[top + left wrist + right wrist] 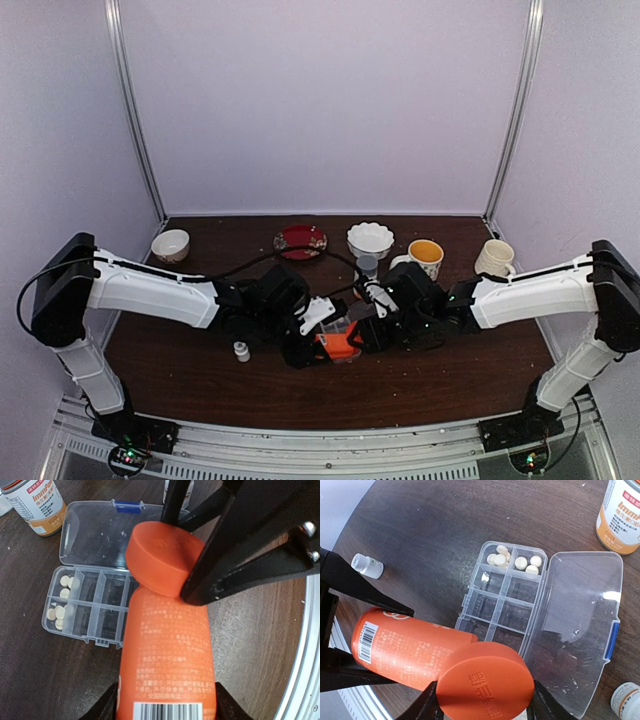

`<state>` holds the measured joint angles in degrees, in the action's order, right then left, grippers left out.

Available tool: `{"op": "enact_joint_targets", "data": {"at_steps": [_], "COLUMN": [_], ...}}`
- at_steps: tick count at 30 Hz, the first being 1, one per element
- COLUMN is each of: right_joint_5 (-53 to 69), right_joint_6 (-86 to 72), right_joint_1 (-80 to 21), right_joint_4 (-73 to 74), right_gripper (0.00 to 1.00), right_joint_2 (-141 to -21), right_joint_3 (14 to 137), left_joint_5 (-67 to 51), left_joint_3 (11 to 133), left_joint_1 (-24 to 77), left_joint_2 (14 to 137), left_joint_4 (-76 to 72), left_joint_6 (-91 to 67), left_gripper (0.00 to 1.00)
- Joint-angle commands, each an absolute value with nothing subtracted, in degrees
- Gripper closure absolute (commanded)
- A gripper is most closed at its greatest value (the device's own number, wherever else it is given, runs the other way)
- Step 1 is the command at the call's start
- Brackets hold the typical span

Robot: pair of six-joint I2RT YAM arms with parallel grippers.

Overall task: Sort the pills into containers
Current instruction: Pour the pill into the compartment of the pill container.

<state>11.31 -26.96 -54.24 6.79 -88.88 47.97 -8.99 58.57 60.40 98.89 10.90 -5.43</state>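
My left gripper (167,707) is shut on the body of an orange-red bottle (167,660), which lies roughly level above the table. My right gripper (485,700) is shut on the bottle's round orange cap (485,682). The cap sits tilted at the bottle's mouth; I cannot tell whether it is still attached. Under both lies the clear pill box (470,597), its lid (580,630) swung open. Pale pills (512,560) fill two cells at one end, also seen as pills (62,600). The other containers look empty. From above, the grippers meet at the bottle (338,343).
A grey-capped bottle with an orange label (622,512) stands beyond the box. A small white bottle (367,566) and a second one (626,700) stand nearby. Along the back are a small bowl (170,245), a red plate (300,241), a white bowl (370,239) and two mugs (425,256).
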Motion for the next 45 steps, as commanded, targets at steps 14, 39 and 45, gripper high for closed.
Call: {"op": "enact_joint_targets", "data": {"at_steps": [14, 39, 45], "right_joint_5": [10.3, 7.1, 7.6], "right_joint_6": [-26.4, -26.0, -25.7], "right_joint_1": [-52.2, -52.6, -52.6], "right_joint_4": [7.7, 10.6, 11.2], "right_gripper": [1.0, 1.0, 1.0], "right_joint_2": [-81.2, -75.2, -75.5], "right_joint_3": [45.7, 46.5, 47.1], "left_joint_5": [-8.8, -8.3, -8.7], "left_joint_3": [63.7, 58.6, 56.0], "left_joint_1": [61.2, 61.2, 61.3], "left_joint_2": [99.3, 98.8, 99.3], "left_joint_4": [14.7, 8.4, 5.0], "left_joint_6": [-5.0, -6.2, -7.3], "left_gripper": [1.0, 1.0, 1.0]}}
